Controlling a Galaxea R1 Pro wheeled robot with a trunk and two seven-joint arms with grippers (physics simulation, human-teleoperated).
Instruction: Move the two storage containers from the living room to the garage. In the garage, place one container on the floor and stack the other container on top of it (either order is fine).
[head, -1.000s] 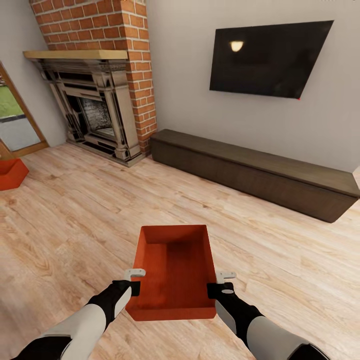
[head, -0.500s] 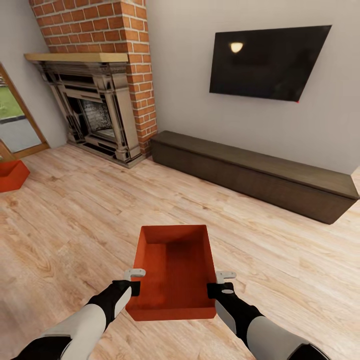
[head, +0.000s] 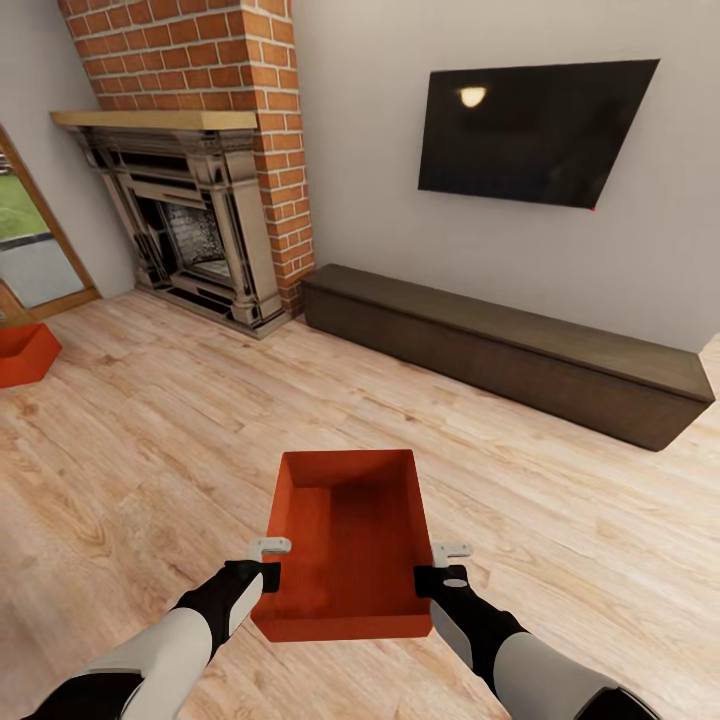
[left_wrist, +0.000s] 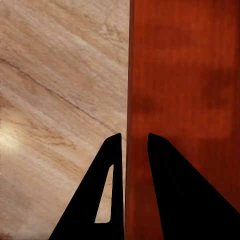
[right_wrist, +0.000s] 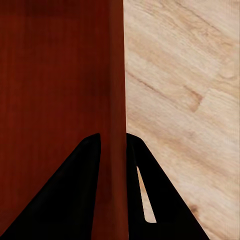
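An orange-red storage container (head: 348, 545) hangs in front of me above the light wood plank floor of the living room, held by both arms. My left gripper (head: 268, 560) is shut on its left wall (left_wrist: 131, 100), one finger on each side. On its right wall (right_wrist: 115, 90) my right gripper (head: 440, 565) is shut the same way. A second storage container (head: 22, 352) sits on the wood floor at the far left, partly cut off by the frame edge.
A brick fireplace (head: 195, 215) stands at the back left with a glass door (head: 25, 235) beside it. A dark low bench (head: 500, 345) runs along the wall under the TV (head: 535, 130). Wood floor (head: 180, 440) lies open between me and these.
The whole head view has shifted slightly, with the room drifting a little down; the camera moved. The held container and both grippers keep their place in the picture.
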